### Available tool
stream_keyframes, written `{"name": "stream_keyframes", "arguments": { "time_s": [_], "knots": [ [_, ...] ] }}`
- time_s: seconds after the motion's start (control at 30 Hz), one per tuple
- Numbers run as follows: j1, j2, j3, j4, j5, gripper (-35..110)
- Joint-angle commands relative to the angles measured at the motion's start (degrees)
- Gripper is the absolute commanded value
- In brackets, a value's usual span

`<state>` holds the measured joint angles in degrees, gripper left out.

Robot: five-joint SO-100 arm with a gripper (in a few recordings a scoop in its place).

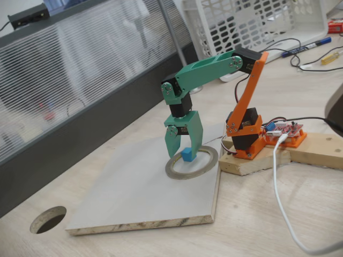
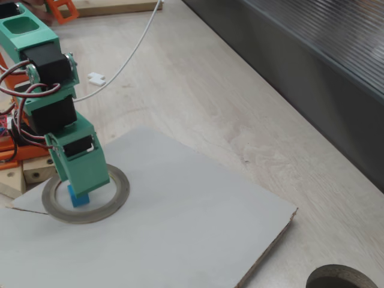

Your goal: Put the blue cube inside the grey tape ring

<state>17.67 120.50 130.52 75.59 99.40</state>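
Wooden table point(image 1: 278, 214) w/ grey board point(image 1: 134, 193): green fingers point(image 1: 184, 152) point down over grey tape ring point(image 1: 174, 172), open around blue cube point(image 1: 187, 155) within ring opening.

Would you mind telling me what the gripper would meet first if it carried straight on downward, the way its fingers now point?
The gripper points down with the blue cube between its fingers, above the opening of the grey tape ring. It would probably first meet the grey board inside the ring, though depth is unclear.
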Motion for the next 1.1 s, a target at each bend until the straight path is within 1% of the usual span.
{"name": "stream_keyframes", "arguments": {
  "time_s": [0.0, 0.37, 0.47, 0.63, 0.7, 0.87, 0.93, 0.97, 1.07],
  "knots": [
    [-0.26, 1.05, -0.26, 0.62, 0.53, 45],
    [0.26, 0.97, -2.90, 0.70, 0.26, 44],
    [0.26, -0.88, -8.88, 0.97, 0.18, 44],
    [0.35, -10.46, -21.88, 1.23, 0.18, 44],
    [0.35, -12.30, -26.37, 3.60, 0.18, 44],
    [0.44, -12.74, -31.73, 13.97, 0.18, 44],
    [0.44, -12.74, -32.17, 16.61, 0.09, 39],
    [0.44, -12.74, -32.17, 17.23, 0.09, 35],
    [0.44, -12.74, -32.26, 16.70, 0.00, 12]
  ]
}}
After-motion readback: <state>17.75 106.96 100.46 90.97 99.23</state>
